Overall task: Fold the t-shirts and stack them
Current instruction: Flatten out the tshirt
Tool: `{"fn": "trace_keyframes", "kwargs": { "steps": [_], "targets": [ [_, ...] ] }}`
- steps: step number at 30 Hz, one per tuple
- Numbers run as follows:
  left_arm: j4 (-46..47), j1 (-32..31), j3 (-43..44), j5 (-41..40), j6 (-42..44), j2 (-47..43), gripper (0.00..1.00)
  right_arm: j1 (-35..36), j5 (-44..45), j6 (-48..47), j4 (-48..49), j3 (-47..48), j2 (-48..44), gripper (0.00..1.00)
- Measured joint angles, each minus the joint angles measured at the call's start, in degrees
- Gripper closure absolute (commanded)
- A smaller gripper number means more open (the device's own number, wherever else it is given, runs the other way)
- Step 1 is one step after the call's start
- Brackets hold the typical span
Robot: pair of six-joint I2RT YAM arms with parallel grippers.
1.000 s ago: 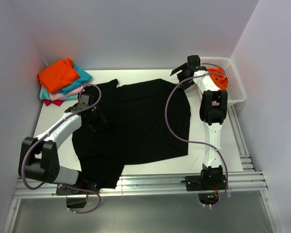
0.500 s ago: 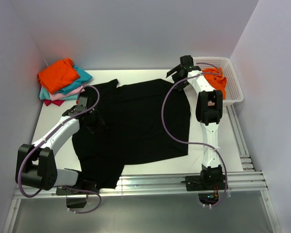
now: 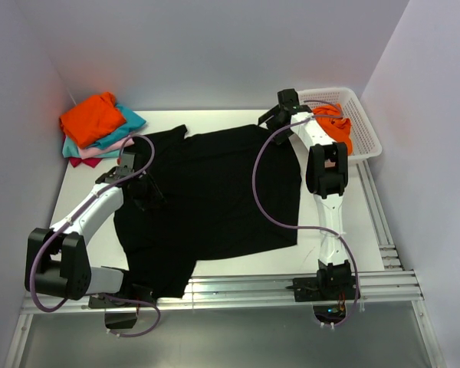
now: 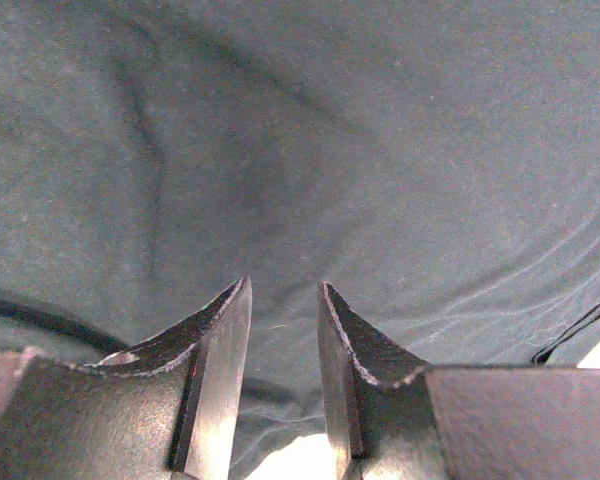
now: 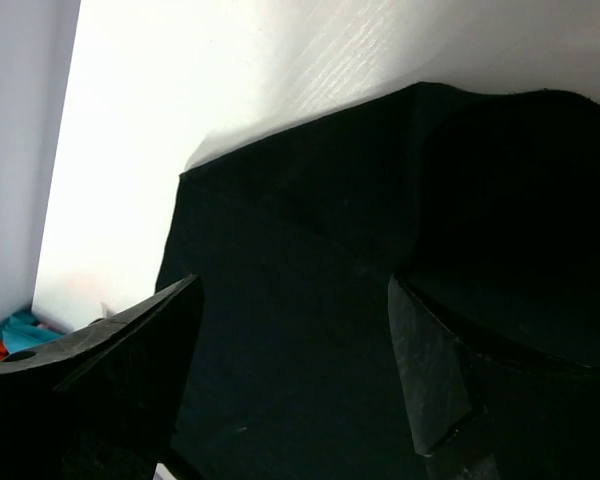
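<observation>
The black shirt (image 3: 215, 192) lies spread flat across the middle of the worktop (image 3: 215, 119). One sleeve points toward the far left and the other reaches the front edge. It looks laid out so that both arms can reach opposite sides for a fold.

The left gripper (image 4: 284, 285) hovers low over the shirt's left side with its fingers only slightly apart and nothing between them. That narrow gap would suit pinching a thin layer of cloth. The right gripper (image 5: 295, 285) hangs over the far right hem corner of the shirt, with its fingers spread wide and nothing in them. The shirt's far edge and the bare worktop show between its fingers, so it seems lined up to come down on that edge.

A stack (image 3: 100, 126) of folded shirts sits in the far left corner, well apart from the black one. It has orange on top, with teal, pink and magenta below, and is probably where this shirt goes once folded. An orange shirt (image 3: 336, 129) waits crumpled in the basket (image 3: 372, 142) at the far right, within the right arm's reach. Folding of the black shirt appears not yet begun.
</observation>
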Motion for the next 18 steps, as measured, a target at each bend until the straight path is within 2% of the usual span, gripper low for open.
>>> {"fn": "trace_keyframes", "kwargs": {
  "steps": [13, 18],
  "targets": [
    [0.0, 2.3, -0.5, 0.2, 1.1, 0.0, 0.62, 0.0, 1.9, -1.0, -1.7, -0.4, 0.1, 0.20],
    [0.0, 2.5, -0.5, 0.2, 1.1, 0.0, 0.61, 0.0, 2.5, -1.2, -2.4, -0.4, 0.1, 0.28]
  ]
}}
